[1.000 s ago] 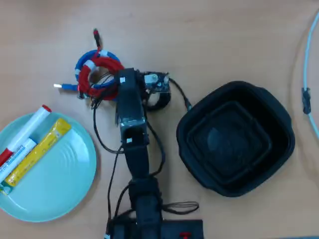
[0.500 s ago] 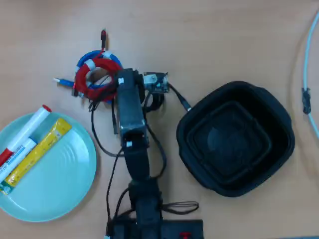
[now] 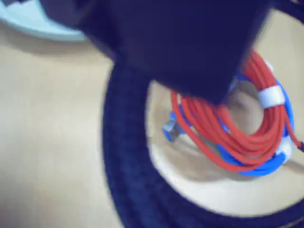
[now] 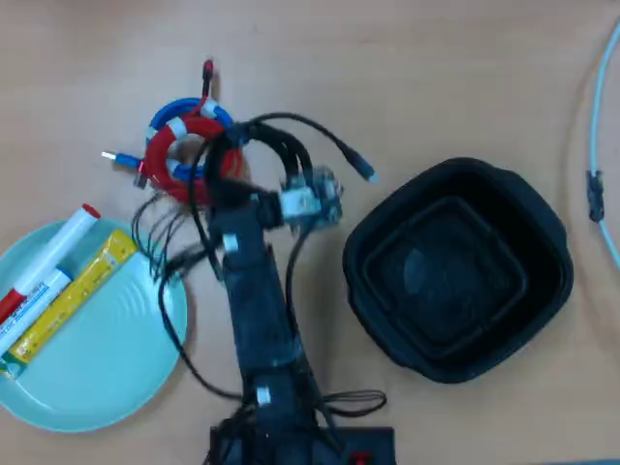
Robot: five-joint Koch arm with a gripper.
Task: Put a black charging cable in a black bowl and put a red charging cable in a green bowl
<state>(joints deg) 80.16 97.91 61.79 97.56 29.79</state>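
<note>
Black charging cable (image 4: 281,145), thin looped cord.

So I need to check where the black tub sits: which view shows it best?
The overhead view: the black bowl shows whole there, empty, right of the arm on the table. The wrist view shows none of it, only the red charging cable lying on a blue cable, with blurred dark shapes up close.

No legible text, labels or numbers anywhere.
</note>
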